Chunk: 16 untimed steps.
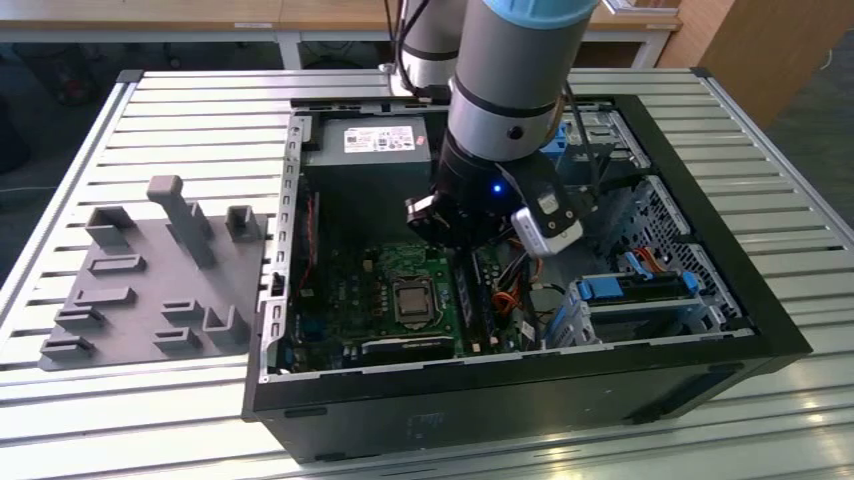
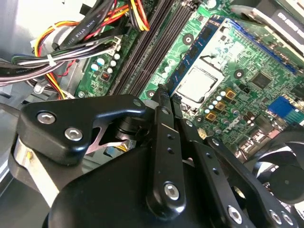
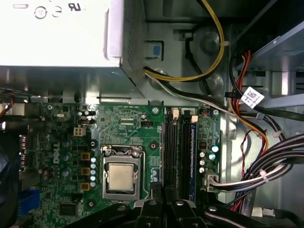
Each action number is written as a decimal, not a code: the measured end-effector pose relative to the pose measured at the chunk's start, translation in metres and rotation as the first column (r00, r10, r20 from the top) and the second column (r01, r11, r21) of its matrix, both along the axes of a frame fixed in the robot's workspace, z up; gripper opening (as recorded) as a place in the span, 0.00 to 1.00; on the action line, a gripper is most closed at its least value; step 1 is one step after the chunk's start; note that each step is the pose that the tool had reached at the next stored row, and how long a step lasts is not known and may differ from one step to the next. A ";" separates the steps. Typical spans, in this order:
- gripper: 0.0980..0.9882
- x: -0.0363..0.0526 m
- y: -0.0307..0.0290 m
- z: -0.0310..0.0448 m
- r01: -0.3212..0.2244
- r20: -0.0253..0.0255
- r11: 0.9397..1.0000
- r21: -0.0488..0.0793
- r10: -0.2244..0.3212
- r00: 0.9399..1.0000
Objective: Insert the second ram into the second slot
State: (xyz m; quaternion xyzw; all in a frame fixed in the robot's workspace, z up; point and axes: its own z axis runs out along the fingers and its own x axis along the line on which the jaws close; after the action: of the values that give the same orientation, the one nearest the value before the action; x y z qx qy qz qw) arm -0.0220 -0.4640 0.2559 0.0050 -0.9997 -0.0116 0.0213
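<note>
Black gripper (image 2: 165, 92) overlaps slots (image 2: 159, 40); grasp unclear.

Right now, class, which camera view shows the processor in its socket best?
The first wrist view: it looks straight down on the silver processor, whole and unobstructed, with the board around it. The second wrist view shows it at a slant. The exterior view shows it from farther off.
</note>
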 end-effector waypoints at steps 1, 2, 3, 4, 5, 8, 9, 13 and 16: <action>0.04 0.0003 0.0000 -0.0017 0.000 0.000 1.000 0.000 0.000 1.000; 0.04 0.0006 0.0000 -0.0035 0.000 0.000 1.000 0.000 0.000 1.000; 0.04 0.0008 0.0000 -0.0053 0.000 0.000 1.000 0.000 0.000 1.000; 0.04 0.0010 0.0000 -0.0070 0.000 0.000 1.000 0.000 0.000 1.000; 0.04 0.0011 0.0000 -0.0086 0.001 0.000 1.000 0.000 -0.001 1.000; 0.04 0.0012 0.0000 -0.0124 0.019 0.000 1.000 0.000 -0.019 1.000; 0.04 0.0014 0.0000 -0.0136 0.022 0.000 1.000 0.000 -0.022 1.000; 0.04 0.0031 0.0000 -0.0167 0.022 0.000 1.000 0.000 -0.022 1.000; 0.04 0.0060 0.0000 -0.0187 0.022 -0.001 1.000 0.000 -0.022 1.000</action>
State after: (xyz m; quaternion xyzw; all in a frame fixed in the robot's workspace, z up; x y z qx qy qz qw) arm -0.0160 -0.4640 0.2371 -0.0061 -0.9997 -0.0120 0.0215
